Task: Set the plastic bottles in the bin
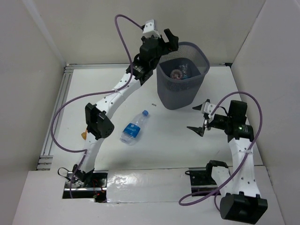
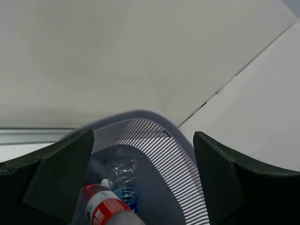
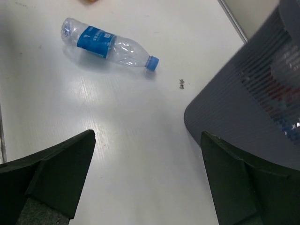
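The dark mesh bin point(image 1: 180, 96) stands at the back right of the table. My left gripper point(image 1: 166, 40) hovers open over its left rim. Looking down between its wide-apart jaws point(image 2: 143, 136), I see the bin's wall point(image 2: 164, 150), a red-labelled bottle point(image 2: 105, 206) just below them, touching neither finger, and a clear blue-labelled one point(image 2: 124, 180) deeper inside. Another blue-capped bottle point(image 1: 134, 128) point(image 3: 105, 44) lies on its side mid-table. An orange bottle point(image 1: 84, 135) peeks out behind the left arm. My right gripper point(image 1: 199, 116) point(image 3: 147, 136) hangs open and empty beside the bin point(image 3: 234, 108).
White walls enclose the table on three sides. An aluminium rail point(image 1: 54, 117) runs along the left edge. A small dark speck point(image 1: 153, 105) lies left of the bin's base. Purple cables loop off both arms.
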You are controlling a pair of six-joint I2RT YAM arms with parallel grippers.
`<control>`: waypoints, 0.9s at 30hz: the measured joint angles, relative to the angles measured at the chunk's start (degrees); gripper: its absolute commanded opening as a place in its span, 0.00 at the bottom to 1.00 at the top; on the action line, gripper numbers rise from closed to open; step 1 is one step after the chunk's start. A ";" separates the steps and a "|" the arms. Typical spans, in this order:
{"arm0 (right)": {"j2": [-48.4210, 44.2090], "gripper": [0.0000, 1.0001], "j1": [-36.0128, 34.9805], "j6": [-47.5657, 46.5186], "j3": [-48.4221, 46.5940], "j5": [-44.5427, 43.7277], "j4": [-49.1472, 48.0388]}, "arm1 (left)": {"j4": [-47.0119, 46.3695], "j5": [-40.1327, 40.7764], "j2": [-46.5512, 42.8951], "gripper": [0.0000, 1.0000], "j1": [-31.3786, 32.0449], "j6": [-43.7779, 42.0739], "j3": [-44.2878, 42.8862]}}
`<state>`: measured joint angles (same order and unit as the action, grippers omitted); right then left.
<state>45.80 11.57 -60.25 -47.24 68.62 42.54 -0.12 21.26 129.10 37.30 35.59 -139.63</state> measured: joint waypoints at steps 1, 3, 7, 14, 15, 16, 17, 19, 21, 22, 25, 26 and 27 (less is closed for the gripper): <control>1.27 1.00 -0.76 -2.84 0.37 0.94 0.00 | -0.04 -0.13 -1.29 1.00 -0.04 -1.03 0.57; 4.96 1.00 -4.81 -9.05 1.01 0.76 -0.20 | -0.09 0.66 -6.03 1.00 -0.20 -2.62 4.66; 12.96 1.00 -21.64 -15.65 2.36 -6.10 -5.57 | 5.05 4.46 -25.81 1.00 -1.18 -3.48 24.26; 27.08 1.00 -45.92 -19.58 0.70 -23.12 -17.68 | 22.62 11.06 -63.36 1.00 -9.27 9.18 62.86; 29.51 1.00 -47.52 -19.52 0.04 -25.03 -19.47 | 26.36 11.78 -66.97 1.00 -9.81 12.20 67.38; 32.63 1.00 -49.07 -19.23 -0.90 -27.17 -21.53 | 29.97 12.22 -70.10 1.00 -10.19 15.89 71.78; 35.26 1.00 -50.01 -18.95 -1.92 -28.83 -23.21 | 34.40 12.48 -72.32 1.00 -10.54 19.02 75.54; 41.22 1.00 -51.91 -18.01 -4.79 -32.44 -26.27 | 41.48 12.17 -75.03 1.00 -11.54 25.40 81.48; 46.58 1.00 -53.57 -17.07 -7.98 -36.13 -29.68 | 47.06 10.99 -76.65 1.00 -13.49 31.23 86.95; 48.74 1.00 -54.38 -16.79 -9.38 -37.86 -31.19 | 49.46 10.10 -77.55 1.00 -14.75 34.05 89.05; 54.40 1.00 -56.41 -16.17 -13.94 -41.99 -34.18 | 54.07 7.41 -80.13 1.00 -18.67 40.33 92.61; 55.95 1.00 -56.89 -16.09 -15.37 -42.95 -34.80 | 54.60 6.73 -80.67 1.00 -19.80 41.64 92.98; 57.64 1.00 -57.29 -16.09 -17.11 -43.89 -35.06 | 55.06 6.08 -81.00 1.00 -20.87 42.88 93.09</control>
<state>103.44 -45.71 -76.34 -64.36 24.73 7.49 54.94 27.33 48.10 16.43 78.48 -46.54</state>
